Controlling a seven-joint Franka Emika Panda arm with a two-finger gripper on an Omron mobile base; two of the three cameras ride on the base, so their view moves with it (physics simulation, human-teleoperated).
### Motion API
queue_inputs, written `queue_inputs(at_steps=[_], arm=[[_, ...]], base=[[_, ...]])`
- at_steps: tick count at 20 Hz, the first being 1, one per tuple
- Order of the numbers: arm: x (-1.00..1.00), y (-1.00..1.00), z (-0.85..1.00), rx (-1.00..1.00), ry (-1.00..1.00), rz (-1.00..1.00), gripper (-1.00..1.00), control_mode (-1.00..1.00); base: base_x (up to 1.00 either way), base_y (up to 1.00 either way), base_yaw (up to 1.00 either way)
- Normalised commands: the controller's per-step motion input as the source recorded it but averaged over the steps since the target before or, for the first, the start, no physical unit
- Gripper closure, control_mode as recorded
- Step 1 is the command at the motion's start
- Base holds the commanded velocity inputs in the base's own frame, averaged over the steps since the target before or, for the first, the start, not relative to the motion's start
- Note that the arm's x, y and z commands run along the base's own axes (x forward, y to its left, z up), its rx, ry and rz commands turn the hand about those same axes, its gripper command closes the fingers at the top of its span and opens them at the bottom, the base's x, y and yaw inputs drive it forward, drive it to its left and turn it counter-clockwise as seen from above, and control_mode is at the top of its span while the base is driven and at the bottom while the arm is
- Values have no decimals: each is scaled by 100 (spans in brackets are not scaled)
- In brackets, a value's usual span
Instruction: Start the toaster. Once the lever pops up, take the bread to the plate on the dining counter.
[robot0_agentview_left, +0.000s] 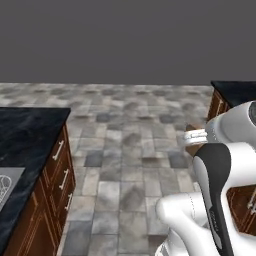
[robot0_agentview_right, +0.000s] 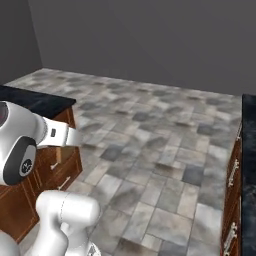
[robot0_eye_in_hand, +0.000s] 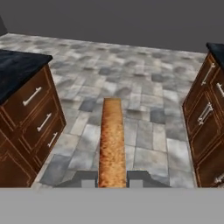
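- the end effector (robot0_eye_in_hand: 112, 178) is clamped on the bread (robot0_eye_in_hand: 112, 142); in the hand view its two dark fingertips (robot0_eye_in_hand: 85, 179) press against either side of the slice at the bottom of the picture.
- the bread shows edge-on as a narrow tan-brown strip with a speckled crust, running up from between the fingertips and hanging over the grey stone-tiled floor (robot0_eye_in_hand: 144, 87).
- the slice touches nothing besides the fingertips; it sits in the open aisle, between the two runs of cabinets and well apart from both.
- in the hand view, a reddish-brown cabinet (robot0_eye_in_hand: 30, 118) with silver drawer handles stands to the left under a black marbled top, and another reddish-brown cabinet (robot0_eye_in_hand: 205, 118) with silver handles stands to the right.
- in the left base view, the dining bench (robot0_agentview_left: 25, 135) lies at the left with its black marbled top and wooden drawers; a corner of an inset grey cooktop (robot0_agentview_left: 7, 182) shows at the edge.
- a plain dark grey wall (robot0_agentview_left: 125, 40) closes off the far end of the tiled floor.
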Motion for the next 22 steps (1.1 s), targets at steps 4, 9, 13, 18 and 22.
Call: queue_inputs(at_steps=[4,9,13,18,22], arm=[[0,0,0,0,0,0,100,100],[0,0,0,0,0,0,100,100],[0,0,0,0,0,0,100,100],[0,0,0,0,0,0,100,100],[0,0,0,0,0,0,100,100]], base=[[100,-41,22],[100,-51,23],[100,-61,28],[100,-63,38],[88,-77,42]])
